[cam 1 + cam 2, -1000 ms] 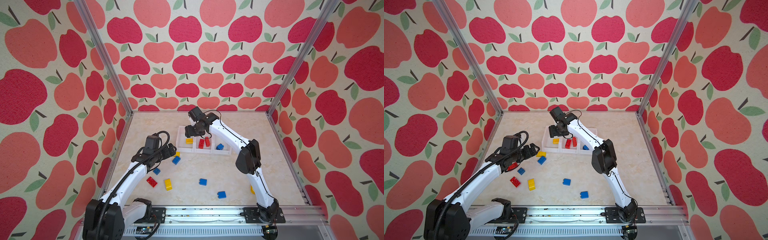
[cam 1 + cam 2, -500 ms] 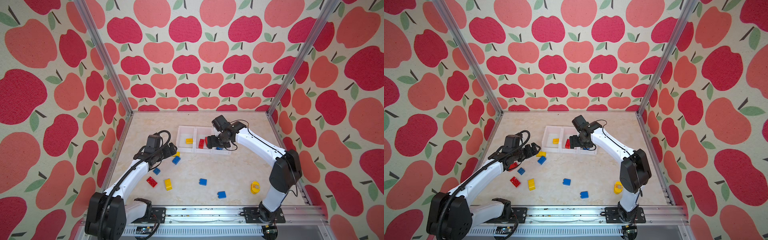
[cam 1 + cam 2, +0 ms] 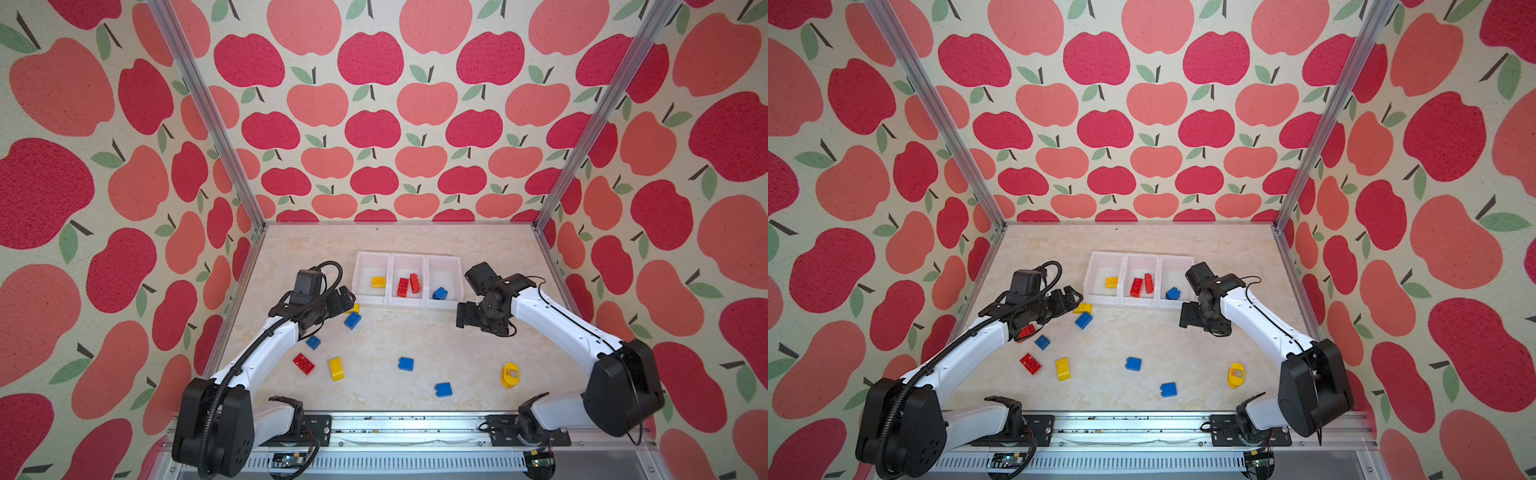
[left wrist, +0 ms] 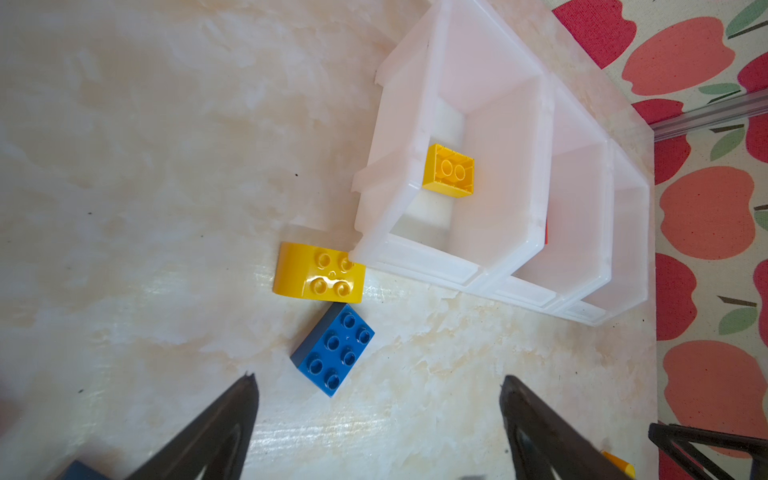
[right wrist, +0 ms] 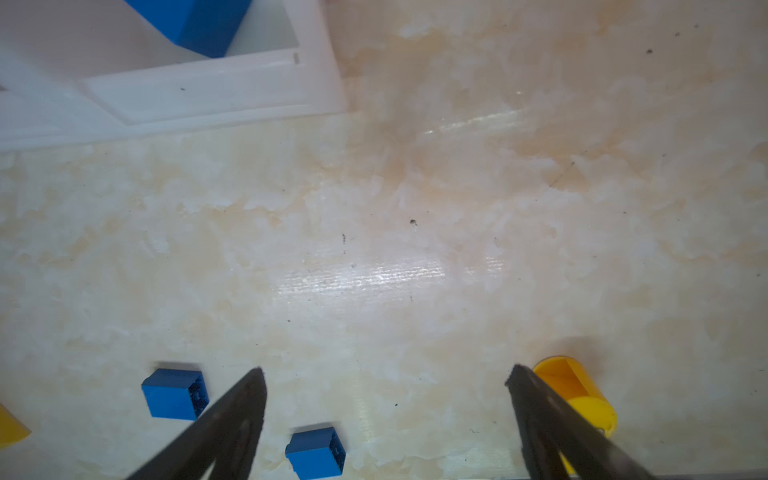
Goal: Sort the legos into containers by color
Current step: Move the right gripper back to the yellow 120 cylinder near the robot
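the three white containers [image 3: 409, 302] sit in a row toward the back of the bench [image 3: 386, 336]. the left one holds a yellow brick [image 3: 378, 282], the middle one two red bricks [image 3: 403, 286], and the right one a tilted blue brick [image 3: 439, 294].

the left end effector [image 4: 377, 378] hangs low just off the left container's front corner, jaws spread wide with nothing between them. ahead of it lie a curved yellow brick [image 4: 318, 274], right at that corner, and a six-stud blue brick [image 4: 332, 349] just beside it. the right end effector [image 5: 386, 369] hovers off the right container's front corner, also wide apart and empty.

the other legos lie loose on the near half of the bench. a small blue brick [image 3: 313, 342], a red brick [image 3: 304, 364] and a long yellow brick [image 3: 336, 368] are by the left arm. two more blue bricks [image 3: 405, 364] lie in the middle, and the rounded yellow piece [image 3: 509, 375] with its label is near the right arm.
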{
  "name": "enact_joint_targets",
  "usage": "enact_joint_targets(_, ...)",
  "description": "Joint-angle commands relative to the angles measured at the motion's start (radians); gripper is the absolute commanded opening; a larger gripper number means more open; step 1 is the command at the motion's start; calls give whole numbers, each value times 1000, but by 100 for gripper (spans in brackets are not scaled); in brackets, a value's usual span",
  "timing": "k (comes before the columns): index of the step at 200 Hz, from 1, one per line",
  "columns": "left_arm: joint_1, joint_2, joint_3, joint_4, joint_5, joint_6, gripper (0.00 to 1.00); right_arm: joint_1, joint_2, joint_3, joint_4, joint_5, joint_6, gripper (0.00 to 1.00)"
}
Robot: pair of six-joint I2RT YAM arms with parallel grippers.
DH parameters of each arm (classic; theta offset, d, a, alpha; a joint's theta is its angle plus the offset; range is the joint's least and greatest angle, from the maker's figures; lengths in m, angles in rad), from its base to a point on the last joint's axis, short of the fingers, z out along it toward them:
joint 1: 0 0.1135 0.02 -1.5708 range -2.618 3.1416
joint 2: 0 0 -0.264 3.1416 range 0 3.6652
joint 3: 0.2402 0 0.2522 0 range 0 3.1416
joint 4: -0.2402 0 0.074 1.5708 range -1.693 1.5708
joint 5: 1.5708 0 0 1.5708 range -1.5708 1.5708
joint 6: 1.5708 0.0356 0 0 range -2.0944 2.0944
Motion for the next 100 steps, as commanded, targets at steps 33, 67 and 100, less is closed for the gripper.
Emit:
enact_joint_targets(33,6,11,23,22,13,17,94,-109,-106,-157,-112,33,161,94)
enact_joint_targets(67,6,7,24,19,10,16,94,-163,-171,-247,-108,15,206,93)
enact_joint_targets(100,6,6,22,18,11,16,94,-208,-216,-313,-117,16,242,93)
